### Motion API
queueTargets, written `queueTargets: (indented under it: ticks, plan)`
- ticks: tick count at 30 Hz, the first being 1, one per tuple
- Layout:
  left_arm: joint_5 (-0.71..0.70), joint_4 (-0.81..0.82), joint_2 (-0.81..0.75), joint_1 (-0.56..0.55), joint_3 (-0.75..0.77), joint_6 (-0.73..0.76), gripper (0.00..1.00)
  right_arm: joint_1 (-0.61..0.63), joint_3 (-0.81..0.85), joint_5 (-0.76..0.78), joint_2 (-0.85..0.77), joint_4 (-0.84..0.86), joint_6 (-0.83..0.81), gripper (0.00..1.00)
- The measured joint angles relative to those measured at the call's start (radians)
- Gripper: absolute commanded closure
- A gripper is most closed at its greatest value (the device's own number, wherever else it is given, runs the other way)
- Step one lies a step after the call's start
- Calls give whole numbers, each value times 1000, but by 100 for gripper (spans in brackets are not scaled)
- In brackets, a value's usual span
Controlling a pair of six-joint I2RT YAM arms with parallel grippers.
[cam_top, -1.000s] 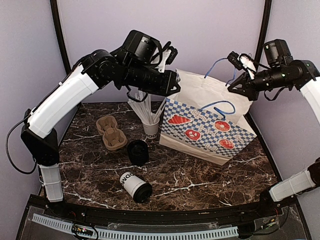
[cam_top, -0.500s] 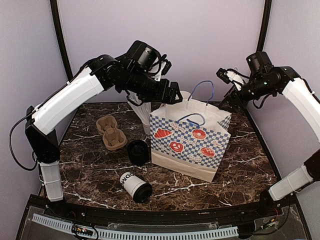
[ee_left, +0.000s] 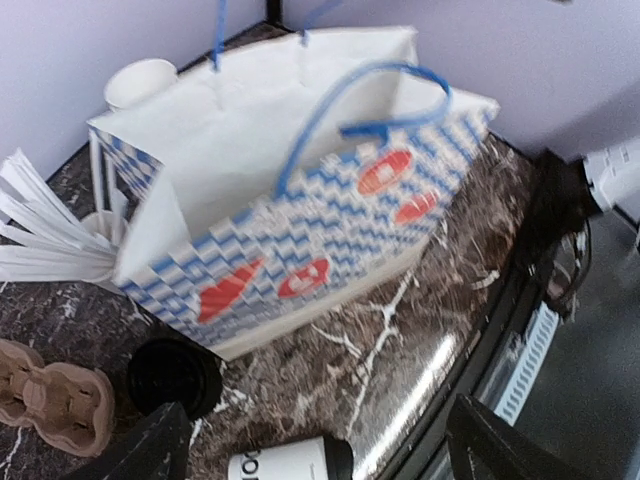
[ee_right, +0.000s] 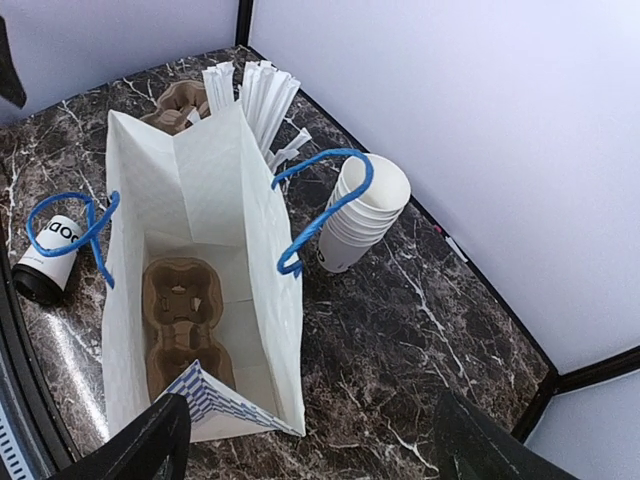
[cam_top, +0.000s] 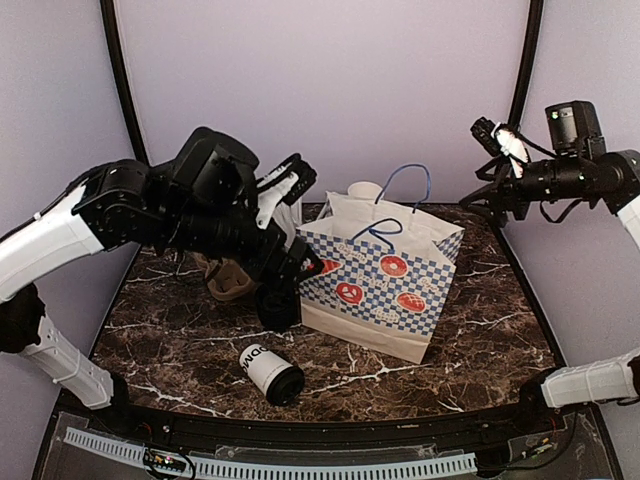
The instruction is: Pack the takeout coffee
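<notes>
The takeout coffee cup (cam_top: 268, 372), white with dark lettering and a black lid on its end, lies on its side near the table's front; it also shows at the bottom of the left wrist view (ee_left: 285, 462) and at the left of the right wrist view (ee_right: 50, 255). A round black lid piece (cam_top: 277, 305) stands just behind it. My left gripper (cam_top: 295, 262) hangs open beside the bag's left edge, above lid and cup (ee_left: 320, 440), holding nothing. High at the right, my right gripper (cam_top: 487, 160) is open and empty (ee_right: 310, 440).
A white paper bag (cam_top: 385, 290) with blue checks and blue handles stands open mid-table, a brown pulp carrier (ee_right: 180, 320) on its floor. Another carrier (ee_left: 55, 405) and a cup of white straws (ee_right: 250, 95) sit left of it. Stacked white cups (ee_right: 365, 215) stand behind.
Both grippers opened and let go of the bag, which settled upright on the table. My left arm swung down and forward; my right arm barely moved.
</notes>
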Motion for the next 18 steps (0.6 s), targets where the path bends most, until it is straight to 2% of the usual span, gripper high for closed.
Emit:
queueTargets:
  ticks: [4, 7, 9, 13, 18]
  plan:
    - [0, -12, -60, -97, -159, -2, 20, 0, -48, -24, -55, 1, -11, 17]
    - [-5, -58, 12, -150, -219, -50, 27, 0, -74, -37, -39, 4, -17, 19]
    - [2, -76, 84, -173, -247, -102, 35, 0, -80, -39, -18, 5, -20, 20]
    - [48, -89, 152, -194, -336, -216, 43, 0, -82, -50, -5, 6, -24, 22]
    - [119, -76, 116, -195, -434, -383, 52, 0, -84, -60, -19, 8, -27, 24]
